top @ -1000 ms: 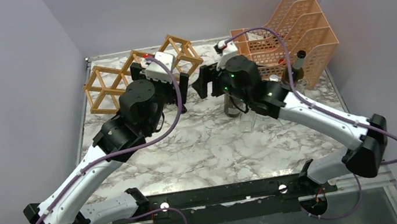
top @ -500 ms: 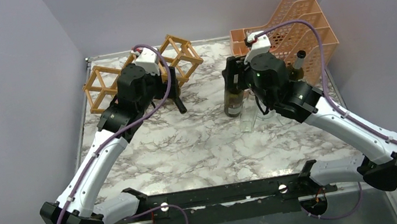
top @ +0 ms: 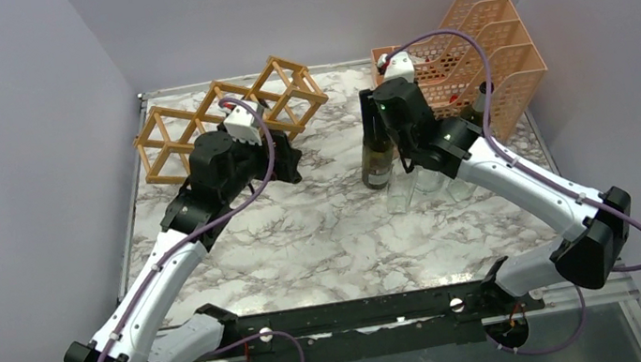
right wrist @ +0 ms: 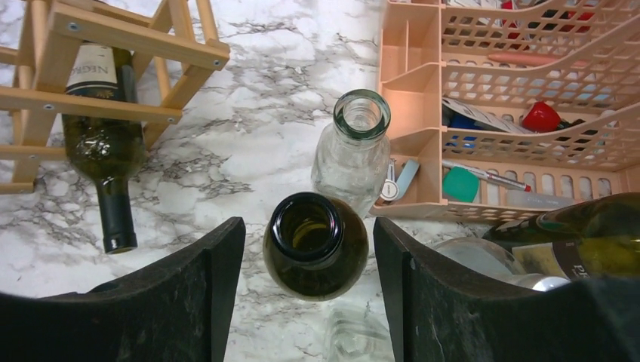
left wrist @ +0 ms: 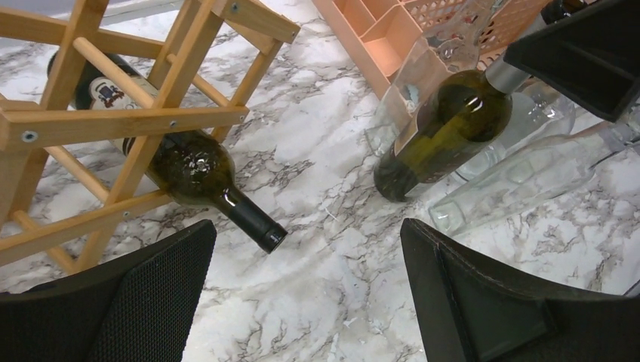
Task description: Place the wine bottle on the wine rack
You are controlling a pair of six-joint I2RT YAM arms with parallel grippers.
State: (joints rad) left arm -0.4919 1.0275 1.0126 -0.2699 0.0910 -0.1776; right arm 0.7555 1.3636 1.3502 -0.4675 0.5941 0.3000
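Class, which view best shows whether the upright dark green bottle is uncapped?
Right wrist: it looks down into the open mouth of the green bottle, between the fingers of the right hand. Left wrist shows its body side-on; top external hides the mouth.

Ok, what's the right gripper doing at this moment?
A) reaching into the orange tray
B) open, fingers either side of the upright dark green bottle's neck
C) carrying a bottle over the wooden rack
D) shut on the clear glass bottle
B: in the right wrist view the right gripper is open, with a finger on each side of the open mouth of the standing dark green bottle.
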